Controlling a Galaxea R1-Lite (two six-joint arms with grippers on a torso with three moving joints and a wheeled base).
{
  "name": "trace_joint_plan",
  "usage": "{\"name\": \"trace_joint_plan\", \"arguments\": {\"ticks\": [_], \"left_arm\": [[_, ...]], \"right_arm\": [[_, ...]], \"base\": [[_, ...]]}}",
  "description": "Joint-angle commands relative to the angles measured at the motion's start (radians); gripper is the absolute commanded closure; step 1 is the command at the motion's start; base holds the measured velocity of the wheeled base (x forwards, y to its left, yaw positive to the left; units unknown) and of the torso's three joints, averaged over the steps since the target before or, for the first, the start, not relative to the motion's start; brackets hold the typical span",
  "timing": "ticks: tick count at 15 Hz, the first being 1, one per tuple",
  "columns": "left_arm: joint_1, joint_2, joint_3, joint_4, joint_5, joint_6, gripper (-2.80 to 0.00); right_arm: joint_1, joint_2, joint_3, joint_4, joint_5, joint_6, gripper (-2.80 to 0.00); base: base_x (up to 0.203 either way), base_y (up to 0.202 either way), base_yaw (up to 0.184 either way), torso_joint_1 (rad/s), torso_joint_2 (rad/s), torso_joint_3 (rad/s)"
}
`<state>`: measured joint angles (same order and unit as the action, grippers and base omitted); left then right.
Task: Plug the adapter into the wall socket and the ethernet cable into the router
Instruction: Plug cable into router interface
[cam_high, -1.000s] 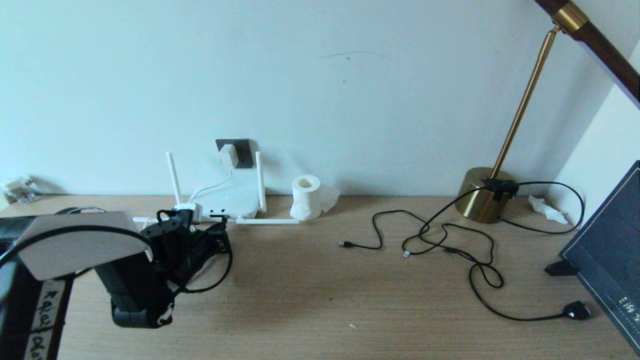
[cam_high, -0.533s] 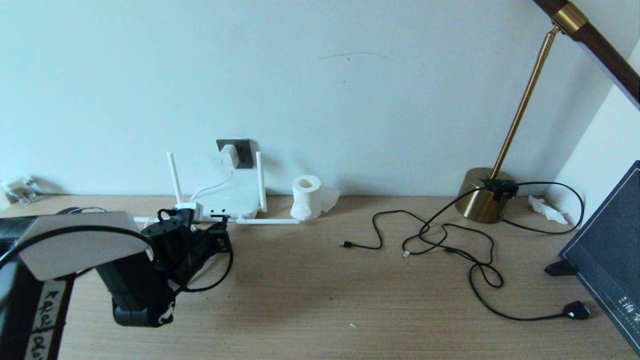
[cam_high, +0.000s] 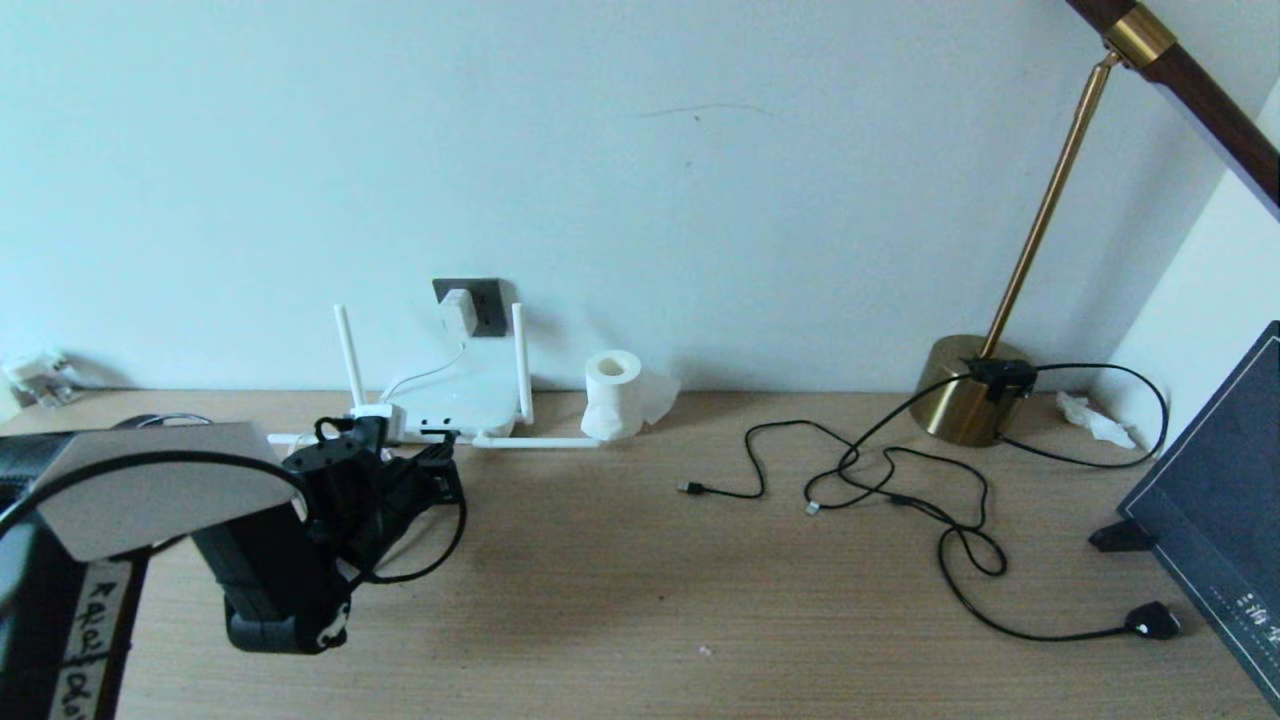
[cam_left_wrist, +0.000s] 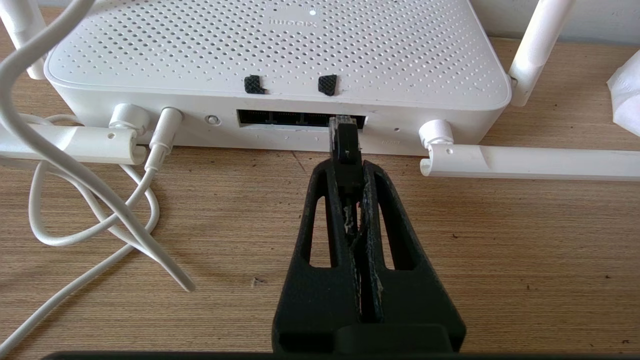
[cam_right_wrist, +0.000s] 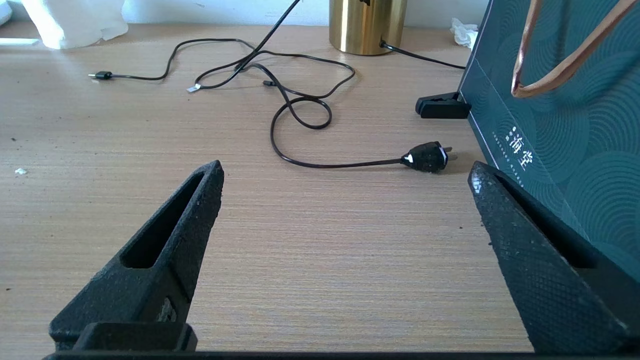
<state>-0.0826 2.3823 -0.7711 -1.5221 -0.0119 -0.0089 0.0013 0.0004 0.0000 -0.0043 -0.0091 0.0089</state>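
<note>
Insertion is the step in hand: the left gripper (cam_left_wrist: 347, 167), clenched on the ethernet cable (cam_left_wrist: 346, 142), holds its plug at the router (cam_left_wrist: 280, 55) port row on the tabletop (cam_left_wrist: 500, 240); plug's long axis points straight into the ports; next, a squared, firm push; adapter (cam_high: 456, 311) sits in the wall socket (cam_high: 484, 300); right gripper (cam_right_wrist: 345, 190) gapes idle.

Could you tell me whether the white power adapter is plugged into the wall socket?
Plugged in: the small white adapter sits on the dark grey wall socket, its thin cord hanging down toward the white router.
</note>
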Motion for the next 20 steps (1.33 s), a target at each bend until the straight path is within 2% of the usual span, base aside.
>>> {"name": "trace_joint_plan", "arguments": {"ticks": [1, 20], "left_arm": [[-0.002, 0.001, 0.001, -0.008, 0.000, 0.000, 0.00], [-0.003, 0.003, 0.015, -0.008, 0.001, -0.002, 0.00]], "right_arm": [[0.000, 0.001, 0.002, -0.001, 0.000, 0.000, -2.80], [0.000, 0.001, 0.000, -0.002, 0.000, 0.000, -2.80]], "base": [[0.000, 0.000, 0.000, 0.000, 0.00, 0.000], [0.000, 0.000, 0.000, 0.000, 0.00, 0.000]]}}
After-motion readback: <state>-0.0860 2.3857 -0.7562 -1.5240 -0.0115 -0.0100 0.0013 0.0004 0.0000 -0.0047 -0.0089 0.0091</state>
